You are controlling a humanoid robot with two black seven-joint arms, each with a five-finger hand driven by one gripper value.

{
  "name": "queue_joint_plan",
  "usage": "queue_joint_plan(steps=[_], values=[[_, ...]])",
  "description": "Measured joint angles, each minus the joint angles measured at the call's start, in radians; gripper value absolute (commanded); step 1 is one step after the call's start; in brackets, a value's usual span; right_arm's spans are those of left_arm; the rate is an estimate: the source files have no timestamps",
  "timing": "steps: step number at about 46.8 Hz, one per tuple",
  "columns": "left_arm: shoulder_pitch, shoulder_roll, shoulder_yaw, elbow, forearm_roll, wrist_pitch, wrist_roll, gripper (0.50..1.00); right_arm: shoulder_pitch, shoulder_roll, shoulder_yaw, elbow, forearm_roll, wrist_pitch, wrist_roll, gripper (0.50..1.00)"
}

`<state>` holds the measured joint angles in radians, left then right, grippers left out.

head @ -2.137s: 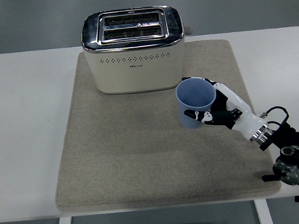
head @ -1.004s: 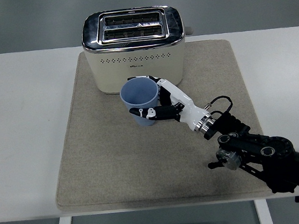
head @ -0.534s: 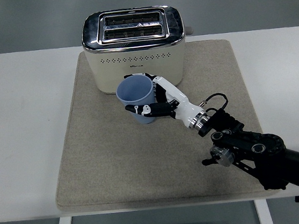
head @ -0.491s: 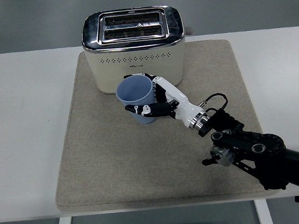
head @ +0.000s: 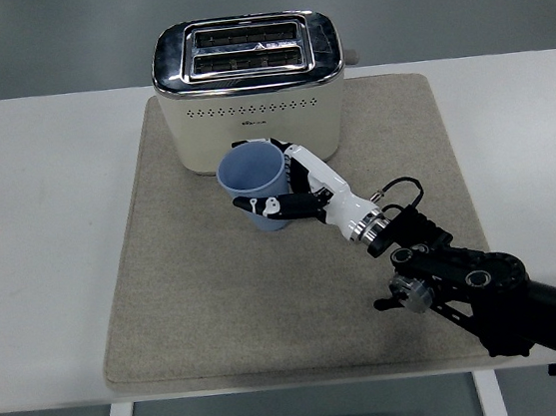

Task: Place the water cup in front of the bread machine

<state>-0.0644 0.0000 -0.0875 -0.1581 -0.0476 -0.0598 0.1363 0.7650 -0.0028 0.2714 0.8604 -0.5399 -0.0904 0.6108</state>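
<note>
Holding the cup point(head: 255, 182) before the toaster point(head: 250, 92), right hand point(head: 301, 187).

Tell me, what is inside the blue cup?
Nothing shows inside the cup: only its bare blue inner wall is visible, and the near rim hides the bottom. The right hand grips it from outside, on the mat before the toaster.

There is one desk point(head: 51, 244). On it lies one mat point(head: 219, 305). There is one toaster point(head: 250, 96) with two slots, one blue cup point(head: 252, 179), and one hand point(head: 301, 190).
</note>
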Motion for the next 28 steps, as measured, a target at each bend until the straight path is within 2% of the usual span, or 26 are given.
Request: queue_joint_plan(steps=[8, 15, 28], values=[[0.000, 0.000, 0.000, 0.000, 0.000, 0.000, 0.000, 1.000, -0.011, 0.000, 0.003, 0.000, 0.000, 0.001, 0.000, 0.901], [0.000, 0.000, 0.000, 0.000, 0.000, 0.000, 0.000, 1.000, -0.012, -0.002, 0.005, 0.000, 0.000, 0.001, 0.000, 0.923], [0.000, 0.000, 0.000, 0.000, 0.000, 0.000, 0.000, 1.000, -0.015, -0.004, -0.001, 0.002, 0.000, 0.009, 0.000, 0.926]])
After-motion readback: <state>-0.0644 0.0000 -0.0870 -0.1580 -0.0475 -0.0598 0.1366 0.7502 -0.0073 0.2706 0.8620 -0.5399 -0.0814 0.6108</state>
